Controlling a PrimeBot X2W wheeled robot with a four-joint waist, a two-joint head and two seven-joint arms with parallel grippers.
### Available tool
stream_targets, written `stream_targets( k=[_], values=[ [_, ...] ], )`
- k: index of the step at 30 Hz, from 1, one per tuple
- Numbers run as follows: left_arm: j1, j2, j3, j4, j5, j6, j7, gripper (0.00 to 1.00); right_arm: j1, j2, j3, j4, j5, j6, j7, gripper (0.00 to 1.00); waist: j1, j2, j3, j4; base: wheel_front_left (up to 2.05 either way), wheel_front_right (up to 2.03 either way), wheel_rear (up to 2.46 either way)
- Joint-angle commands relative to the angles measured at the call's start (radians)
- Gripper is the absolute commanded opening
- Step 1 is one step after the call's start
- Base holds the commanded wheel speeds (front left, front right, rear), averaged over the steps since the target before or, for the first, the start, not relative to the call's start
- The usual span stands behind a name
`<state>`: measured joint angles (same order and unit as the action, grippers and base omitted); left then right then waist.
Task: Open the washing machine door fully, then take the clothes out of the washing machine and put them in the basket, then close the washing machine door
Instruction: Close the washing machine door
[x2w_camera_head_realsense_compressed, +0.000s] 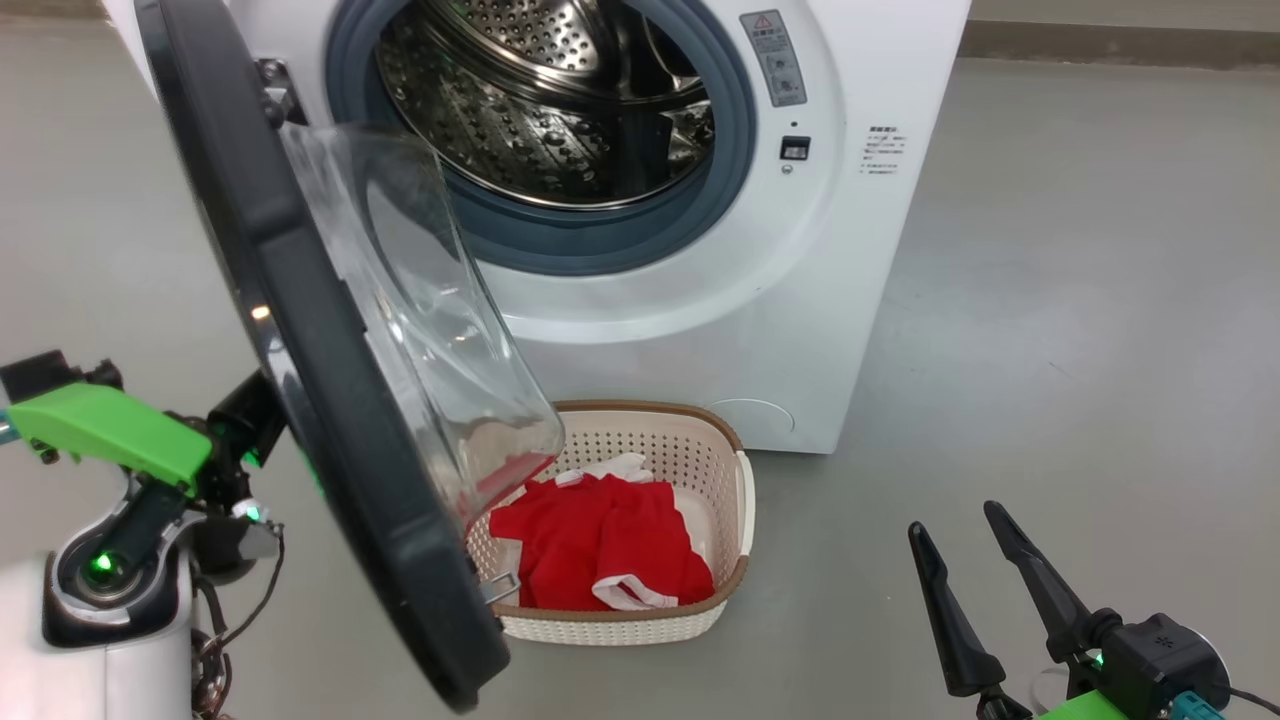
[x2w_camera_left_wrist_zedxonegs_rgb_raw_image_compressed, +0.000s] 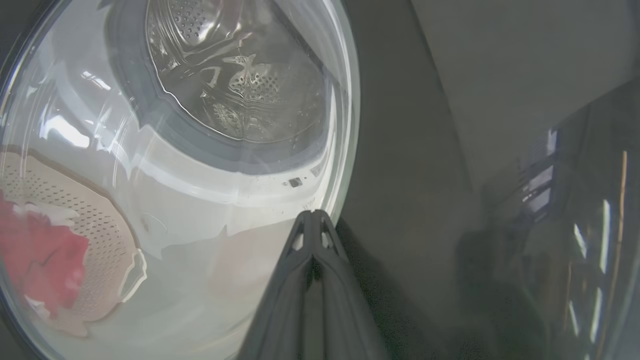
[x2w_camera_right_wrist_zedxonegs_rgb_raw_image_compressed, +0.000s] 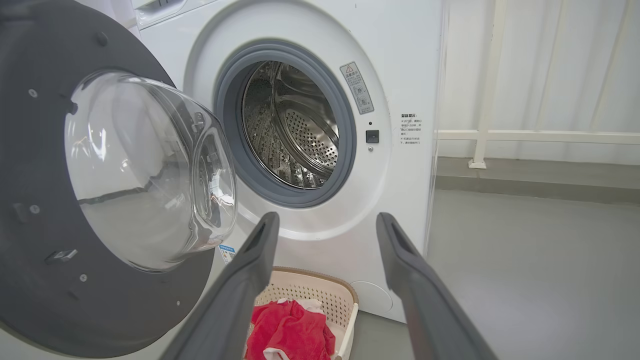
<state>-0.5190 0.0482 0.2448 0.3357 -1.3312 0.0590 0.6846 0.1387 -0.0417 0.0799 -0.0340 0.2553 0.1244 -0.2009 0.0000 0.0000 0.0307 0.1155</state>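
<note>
- The washing machine door (x2w_camera_head_realsense_compressed: 335, 420) looms nearest us. It stands swung out on the left, its glass bowl (x2w_camera_head_realsense_compressed: 430, 330) facing the machine and overlapping the basket's left end in the head view.
- Our left gripper (x2w_camera_left_wrist_zedxonegs_rgb_raw_image_compressed: 312, 219) is behind the door, jaws clenched on nothing. Its tips sit where the clear window meets the black rim, and we cannot tell whether they touch.
- Our right gripper (x2w_camera_head_realsense_compressed: 952, 519) hangs low on the right, jaws released and empty, well apart from the door.
- The clothes (x2w_camera_head_realsense_compressed: 600, 545) lie in the basket (x2w_camera_head_realsense_compressed: 650, 440), which stands on the floor (x2w_camera_head_realsense_compressed: 1050, 350) just before the washing machine (x2w_camera_head_realsense_compressed: 800, 300). What we see of the drum (x2w_camera_head_realsense_compressed: 540, 120) looks empty.
- We judge the unloading done and the closing of the door in hand.
- The next move calls for a steady push on the door's outer face, following its arc, until it shuts home.
</note>
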Motion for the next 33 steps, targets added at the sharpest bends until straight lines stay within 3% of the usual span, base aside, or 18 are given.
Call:
stream_targets(
  k=[1, 33],
  values=[
    [-0.05, 0.01, 0.003, -0.028, -0.012, -0.024, 0.003, 0.0, -0.039, -0.009, 0.024, -0.029, 0.004, 0.006, 0.0, 1.0, 0.0, 0.0, 0.006, -0.008, 0.0, 0.0, 0.0],
    [-0.181, 0.005, -0.046, 0.105, -0.036, -0.099, -0.099, 0.0, -0.083, -0.009, 0.03, -0.018, 0.004, 0.006, -0.015, 1.0, 0.0, 0.0, 0.082, -0.152, 0.0, 0.0, 0.0]
  ],
)
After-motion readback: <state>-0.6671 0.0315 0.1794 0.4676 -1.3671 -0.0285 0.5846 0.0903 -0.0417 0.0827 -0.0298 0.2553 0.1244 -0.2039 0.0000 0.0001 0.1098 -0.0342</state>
